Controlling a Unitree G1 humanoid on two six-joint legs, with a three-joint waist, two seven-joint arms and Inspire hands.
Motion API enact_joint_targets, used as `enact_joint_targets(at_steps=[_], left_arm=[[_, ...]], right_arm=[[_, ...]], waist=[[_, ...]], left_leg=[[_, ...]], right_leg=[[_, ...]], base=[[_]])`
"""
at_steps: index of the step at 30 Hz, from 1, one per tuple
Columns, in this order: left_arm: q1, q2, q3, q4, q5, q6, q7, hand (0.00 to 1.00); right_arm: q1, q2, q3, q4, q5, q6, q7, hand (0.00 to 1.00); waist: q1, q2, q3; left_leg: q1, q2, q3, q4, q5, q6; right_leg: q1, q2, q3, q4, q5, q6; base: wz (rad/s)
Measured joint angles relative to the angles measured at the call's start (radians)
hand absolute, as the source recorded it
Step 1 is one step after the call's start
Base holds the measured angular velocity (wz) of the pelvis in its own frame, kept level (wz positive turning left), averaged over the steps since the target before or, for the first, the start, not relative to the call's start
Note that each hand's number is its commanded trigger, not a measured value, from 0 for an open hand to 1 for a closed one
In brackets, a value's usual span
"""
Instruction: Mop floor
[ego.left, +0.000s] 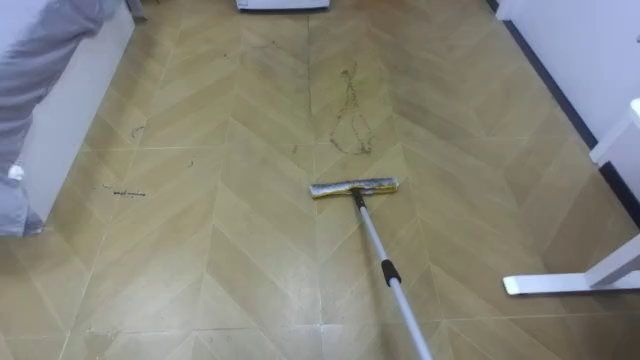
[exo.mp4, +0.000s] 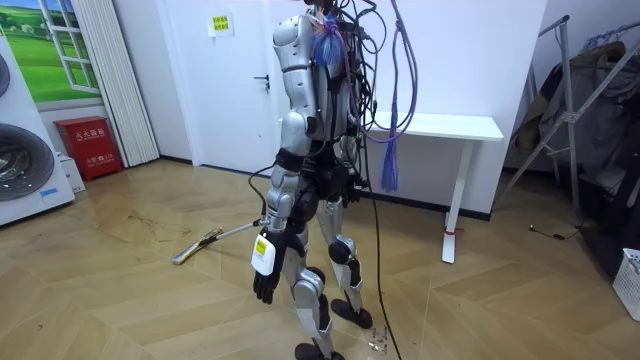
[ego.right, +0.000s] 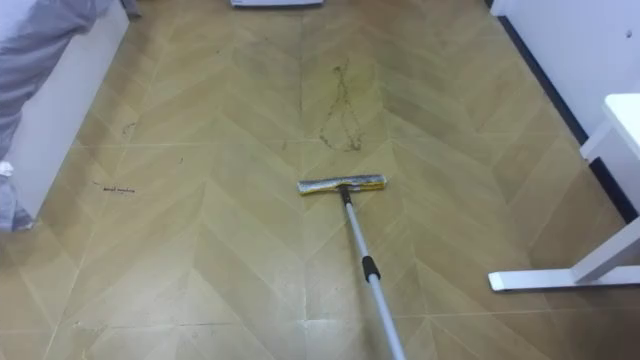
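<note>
Writing on the yellow wall notice (exo.mp4: 219, 24) and the red floor box (exo.mp4: 90, 146) is too small to read. The silver-handled flat mop (ego.left: 354, 187) is held with its head on the herringbone wooden floor (ego.left: 200, 250), at the far end near dark scribbled dirt marks (ego.left: 350, 120) and its handle running near and right. The robot's left hand (exo.mp4: 265, 283) hangs released, empty.
</note>
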Motion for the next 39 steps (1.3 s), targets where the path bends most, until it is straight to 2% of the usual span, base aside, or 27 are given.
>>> enact_joint_targets(at_steps=[6,13,17,23,26,32,33,35,38,39], left_arm=[[-0.007,-0.002,-0.032,0.002,-0.009,-0.003,0.001,0.00],[-0.021,-0.005,-0.033,0.019,-0.010,-0.013,-0.001,0.00],[-0.043,-0.005,-0.033,0.019,-0.010,-0.013,-0.002,0.00],[-0.073,-0.004,-0.038,0.034,-0.010,-0.012,0.013,0.00],[-0.090,-0.004,-0.036,0.043,-0.009,-0.013,0.016,0.00],[-0.127,-0.005,-0.030,0.059,-0.009,-0.015,0.036,0.00],[-0.138,-0.005,-0.029,0.066,-0.009,-0.015,0.036,0.00],[-0.146,-0.005,-0.028,0.073,-0.010,-0.015,0.036,0.00],[-0.158,-0.005,-0.028,0.096,-0.012,-0.021,0.035,0.00],[-0.162,-0.005,-0.028,0.096,-0.012,-0.023,0.035,0.00]], right_arm=[[0.001,0.000,0.009,0.002,0.008,0.000,-0.003,1.00],[-0.016,0.000,0.011,0.029,0.025,0.001,-0.004,1.00],[-0.024,-0.005,0.011,0.033,0.043,0.002,-0.017,1.00],[-0.036,-0.004,0.046,0.052,0.078,0.001,-0.048,1.00],[-0.052,-0.005,0.048,0.067,0.091,0.002,-0.061,1.00],[-0.102,-0.005,0.032,0.112,0.120,0.002,-0.083,1.00],[-0.106,-0.004,0.024,0.112,0.125,0.000,-0.089,1.00],[-0.109,-0.004,0.019,0.111,0.135,0.000,-0.091,1.00],[-0.110,-0.004,0.020,0.112,0.178,-0.003,-0.099,1.00],[-0.111,-0.006,0.020,0.112,0.197,-0.009,-0.103,1.00]], waist=[[0.000,0.002,0.0000],[0.000,0.004,-0.0003],[0.000,0.010,-0.0051],[0.001,0.015,-0.0063],[0.000,0.019,-0.0096],[-0.002,0.022,-0.0048],[-0.002,0.031,-0.0048],[0.000,0.034,-0.0021],[0.003,0.038,0.0033],[0.017,0.037,0.0045]], left_leg=[[0.000,0.000,0.000,0.000,0.000,0.000],[-0.013,0.000,0.001,0.002,0.000,0.000],[-0.042,0.000,0.000,0.004,0.000,0.000],[-0.072,-0.001,-0.002,0.003,0.000,0.000],[-0.116,0.000,-0.011,0.010,0.000,0.001],[-0.222,-0.001,-0.034,0.047,0.001,0.001],[-0.250,0.000,-0.043,0.066,0.001,0.001],[-0.290,0.001,-0.060,0.094,0.001,0.001],[-0.371,-0.006,-0.062,0.169,0.000,0.002],[-0.414,-0.011,-0.062,0.206,-0.002,0.006]], right_leg=[[0.000,0.000,0.000,0.000,0.000,0.000],[-0.007,0.000,0.001,0.000,0.000,0.000],[-0.038,0.000,0.000,0.004,0.000,0.001],[-0.071,0.000,-0.005,0.006,0.001,0.001],[-0.115,-0.001,-0.015,0.021,0.002,0.001],[-0.216,-0.004,-0.036,0.060,0.002,0.000],[-0.247,-0.005,-0.038,0.090,0.002,0.000],[-0.294,-0.008,-0.040,0.140,0.001,0.000],[-0.371,-0.023,-0.041,0.219,-0.009,0.001],[-0.421,-0.034,-0.037,0.283,-0.017,0.004]], base=[[0.00],[0.00],[0.00],[0.00],[0.07],[0.10],[0.13],[0.14],[0.12],[0.00]])
